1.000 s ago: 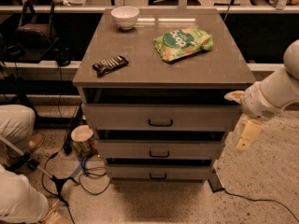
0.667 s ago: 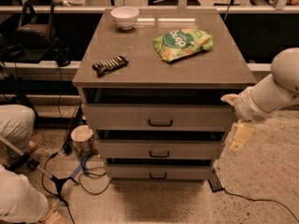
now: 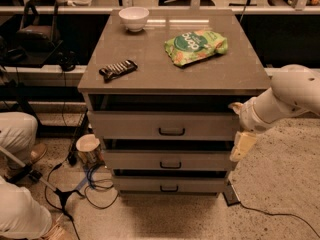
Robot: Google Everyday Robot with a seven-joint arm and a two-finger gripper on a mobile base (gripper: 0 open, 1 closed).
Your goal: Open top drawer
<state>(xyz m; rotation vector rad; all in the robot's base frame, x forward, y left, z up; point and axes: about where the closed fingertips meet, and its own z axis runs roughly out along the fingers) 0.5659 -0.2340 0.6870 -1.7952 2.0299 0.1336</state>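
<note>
The top drawer (image 3: 130,125) is the uppermost of three grey drawers in the cabinet, with a small black loop handle (image 3: 171,131) at the middle of its front. A dark gap shows above the front, and no interior is visible. My gripper (image 3: 238,126) is at the right end of the top drawer front, at the cabinet's right edge, on a white arm coming in from the right. It is open and empty: one finger (image 3: 234,106) is near the drawer's top right corner, and the other (image 3: 242,145) hangs lower, by the middle drawer.
On the cabinet top (image 3: 150,59) lie a white bowl (image 3: 133,18), a green snack bag (image 3: 196,46) and a dark snack bar (image 3: 118,69). A cup (image 3: 88,146) and cables (image 3: 95,179) are on the floor at the left. A person's legs (image 3: 17,134) are at the far left.
My gripper and arm have moved left, closer to the cabinet's right edge at the height of the top drawer. The drawers have not moved.
</note>
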